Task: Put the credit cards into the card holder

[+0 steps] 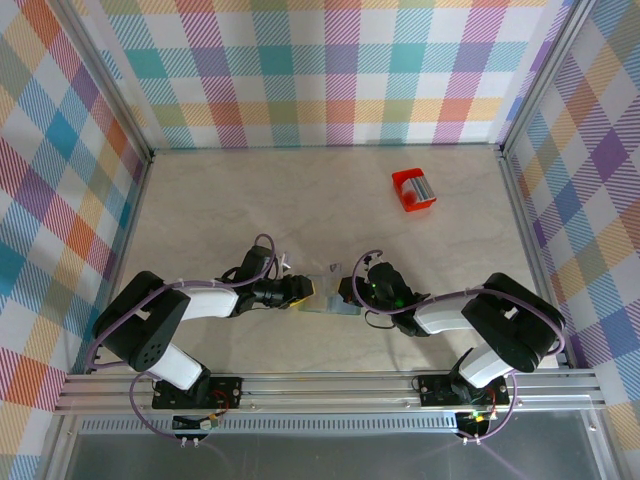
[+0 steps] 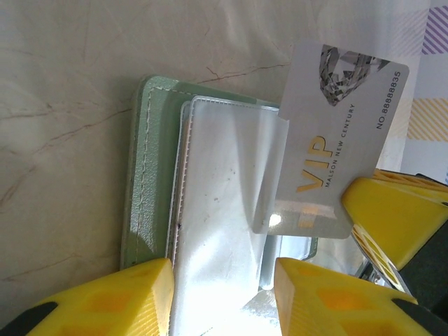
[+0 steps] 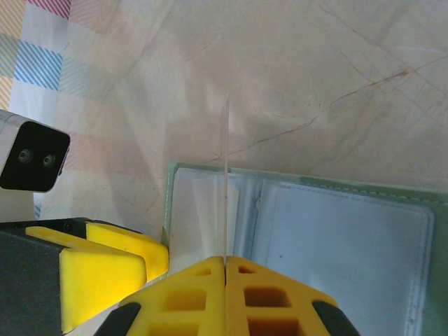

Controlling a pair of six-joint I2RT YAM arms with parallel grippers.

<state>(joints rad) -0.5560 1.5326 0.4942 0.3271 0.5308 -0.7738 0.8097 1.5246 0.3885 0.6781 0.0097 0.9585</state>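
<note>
The card holder [image 1: 330, 300] lies open on the table between both grippers, green with clear inner sleeves [image 2: 150, 175] [image 3: 392, 189]. My right gripper [image 3: 225, 259] [image 1: 350, 292] is shut on a pale grey credit card [image 2: 336, 133] marked VIP, which appears edge-on [image 3: 226, 154] in the right wrist view. The card's lower corner sits at the mouth of a clear sleeve. My left gripper [image 2: 224, 294] [image 1: 297, 292] is open. Its yellow fingers [image 3: 119, 255] rest over the holder's end, with the sleeves between them.
A small red box [image 1: 413, 188] stands at the back right of the table. Checked walls close in the left, back and right sides. The arm bases sit on a metal rail [image 1: 330, 385] along the near edge.
</note>
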